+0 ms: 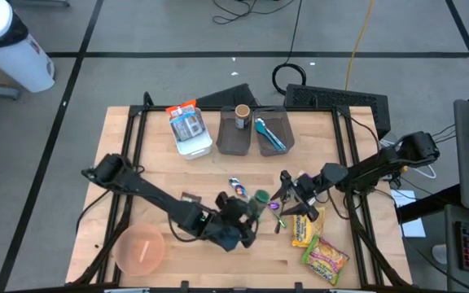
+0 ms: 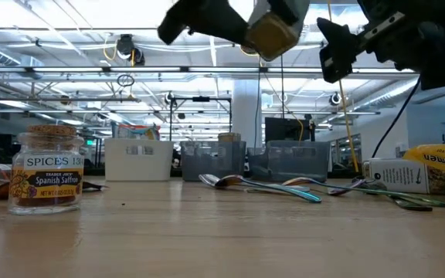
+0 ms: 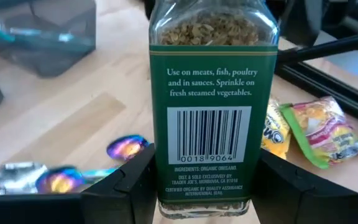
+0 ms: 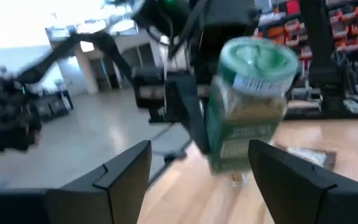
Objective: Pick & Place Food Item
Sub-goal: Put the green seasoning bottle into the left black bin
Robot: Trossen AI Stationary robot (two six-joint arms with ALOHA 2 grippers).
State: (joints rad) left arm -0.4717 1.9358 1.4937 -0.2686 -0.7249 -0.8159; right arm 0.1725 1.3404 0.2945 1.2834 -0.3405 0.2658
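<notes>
Several spoons [image 2: 261,184] beneath oregano jar [image 3: 211,106]

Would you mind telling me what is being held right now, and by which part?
The left gripper holds the oregano jar by its base; the right gripper is open.

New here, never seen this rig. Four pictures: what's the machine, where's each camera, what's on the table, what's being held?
Two dark robot arms work at a wooden table. One camera looks straight down, one sits at table height, and one rides on each wrist.

The left gripper holds a glass jar of oregano with a green lid, lifted off the table. The right gripper is open and faces the jar, lid towards it, not touching.

On the table: iridescent spoons, yellow ramen packets, a pink bowl, a saffron jar, two dark bins and a white container.
</notes>
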